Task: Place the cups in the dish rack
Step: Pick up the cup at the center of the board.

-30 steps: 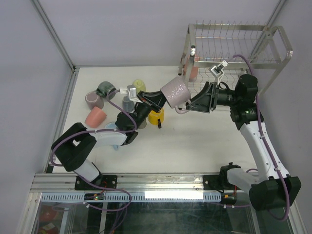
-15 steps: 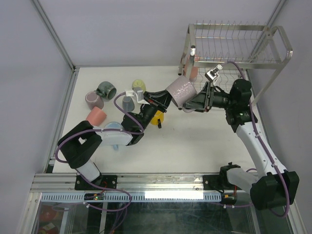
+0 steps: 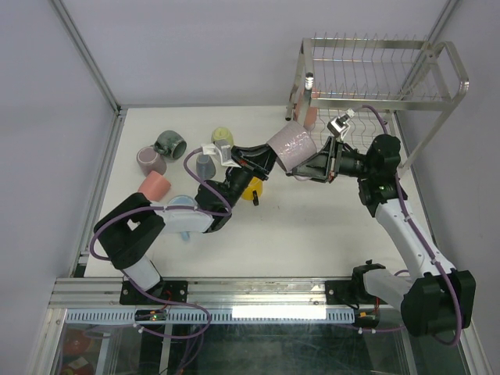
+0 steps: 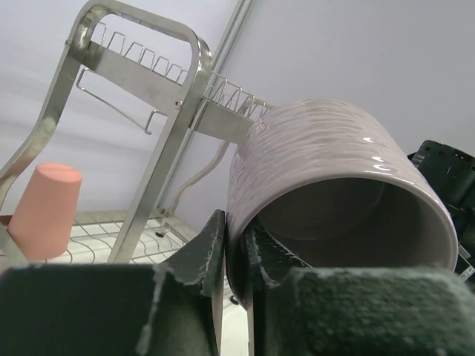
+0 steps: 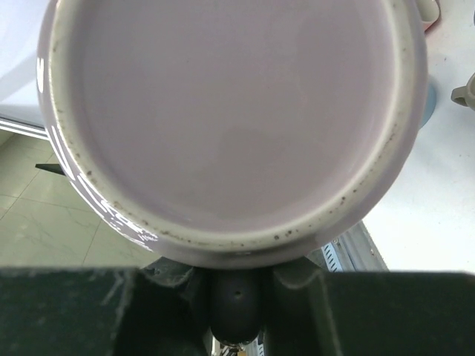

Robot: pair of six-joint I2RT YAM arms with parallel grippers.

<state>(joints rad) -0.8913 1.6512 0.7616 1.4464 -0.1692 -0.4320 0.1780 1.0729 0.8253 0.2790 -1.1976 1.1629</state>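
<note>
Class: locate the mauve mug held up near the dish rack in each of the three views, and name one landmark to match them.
Top external: mauve mug just right of centre, near the dish rack.
Left wrist: centre-right, mouth towards the camera, rack behind at left.
Right wrist: its base fills the frame; no rack seen.
Landmark: the dish rack, in the top and left wrist views.

Overhead view looks down; both wrist views crowd the mauve mug (image 3: pixel 291 147).

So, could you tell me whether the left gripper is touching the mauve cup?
Touching. The left wrist view shows the left gripper pinching the mauve cup at its rim, one finger inside, one outside.
</note>
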